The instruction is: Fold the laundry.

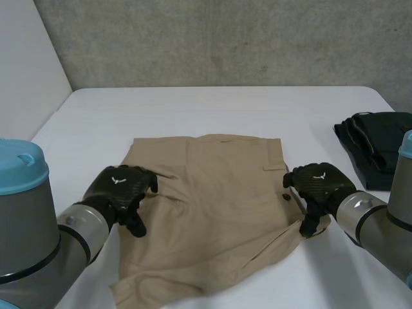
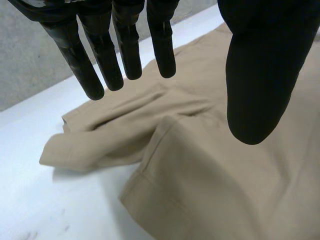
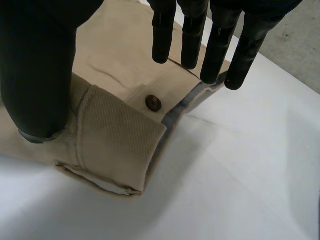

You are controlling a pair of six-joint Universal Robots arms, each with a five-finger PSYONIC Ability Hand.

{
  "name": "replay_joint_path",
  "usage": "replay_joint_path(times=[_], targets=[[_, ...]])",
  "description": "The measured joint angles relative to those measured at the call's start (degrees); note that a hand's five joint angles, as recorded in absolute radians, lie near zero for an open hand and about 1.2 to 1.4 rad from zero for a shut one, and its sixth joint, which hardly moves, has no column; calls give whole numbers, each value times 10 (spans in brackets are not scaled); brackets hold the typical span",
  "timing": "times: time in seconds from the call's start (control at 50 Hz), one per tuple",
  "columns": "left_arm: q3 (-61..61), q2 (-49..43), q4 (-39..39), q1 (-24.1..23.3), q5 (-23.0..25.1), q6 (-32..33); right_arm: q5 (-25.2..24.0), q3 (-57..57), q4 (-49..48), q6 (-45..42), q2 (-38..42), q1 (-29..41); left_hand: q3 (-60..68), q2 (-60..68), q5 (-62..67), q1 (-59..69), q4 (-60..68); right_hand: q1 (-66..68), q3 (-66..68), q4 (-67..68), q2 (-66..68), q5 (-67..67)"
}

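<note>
Grey concrete wall (image 1: 225, 38) backs a white desk (image 1: 212, 109) where a pair of tan cotton shorts (image 1: 219, 212) lies spread flat near the middle, waistband toward the robot's right. The left hand (image 1: 120, 190) sits over the rumpled left edge of the shorts. In its wrist view its fingers (image 2: 130, 50) are straight and apart from the thumb (image 2: 260, 75), held above the creased cloth (image 2: 210, 175) and gripping nothing. The right hand (image 1: 318, 183) is at the right edge, over the waistband corner. There its fingers (image 3: 192, 40) reach straight down toward the cloth's edge, set well apart from the thumb (image 3: 37, 75), whose tip rests on the turned-over ribbed waistband (image 3: 120, 140). A small brown button (image 3: 153, 103) shows on the cloth between thumb and fingers. A folded dark green-black garment (image 1: 376, 141) sits at the desk's right edge, apart from the shorts and just beyond the right arm.
</note>
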Motion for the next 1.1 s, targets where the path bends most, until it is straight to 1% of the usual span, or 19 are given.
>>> replay_joint_path(times=[0.18,0.42,1.1], targets=[[-5,6,28,-1,7,1,-11,-3,-5,13,-1,4,0,0,0,0,0,0,0,0,0,0],[-11,12,50,17,21,-1,-29,-6,-12,15,0,-5,0,0,0,0,0,0,0,0,0,0],[-18,16,50,26,33,-2,-45,-4,-7,-6,6,-13,0,0,0,0,0,0,0,0,0,0]])
